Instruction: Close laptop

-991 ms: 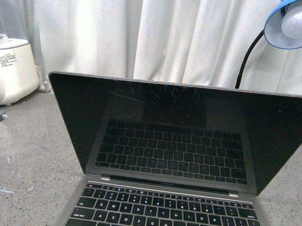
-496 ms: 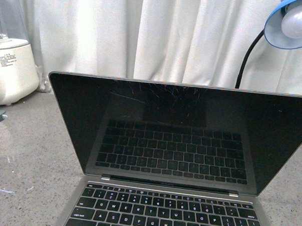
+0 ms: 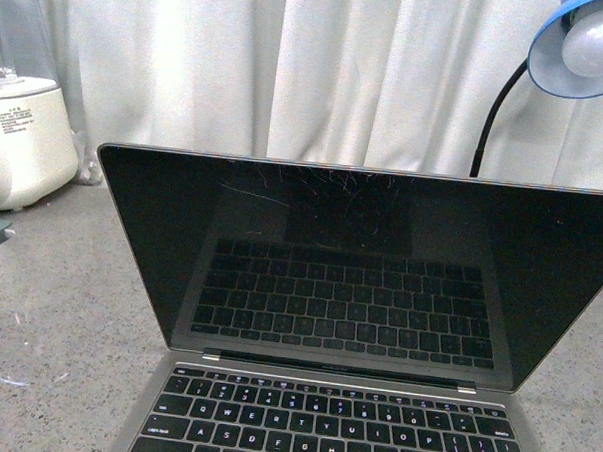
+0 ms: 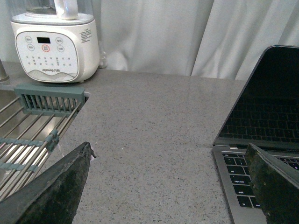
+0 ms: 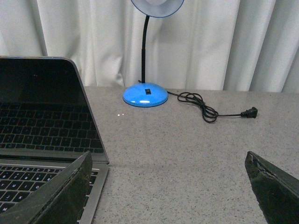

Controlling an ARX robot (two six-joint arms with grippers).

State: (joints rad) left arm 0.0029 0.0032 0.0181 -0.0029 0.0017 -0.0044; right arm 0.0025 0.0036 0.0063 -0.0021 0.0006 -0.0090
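The laptop point(image 3: 360, 269) stands open in front of me on the grey speckled counter, its scratched black screen upright and reflecting the keys, its black keyboard at the lower edge of the front view. Neither gripper shows in the front view. My left gripper point(image 4: 170, 161) is open and empty over the counter beside the laptop's point(image 4: 261, 135) left edge, one finger over the keyboard corner. My right gripper point(image 5: 168, 175) is open and empty beside the laptop's point(image 5: 44, 116) right edge, one finger over its keyboard corner.
A white kitchen appliance point(image 4: 55, 44) stands at the back left point(image 3: 20, 139), by a sink with a wire rack point(image 4: 32, 126). A blue desk lamp point(image 5: 145, 94) with a loose black cord point(image 5: 210, 111) stands at the back right point(image 3: 580, 48). White curtains hang behind.
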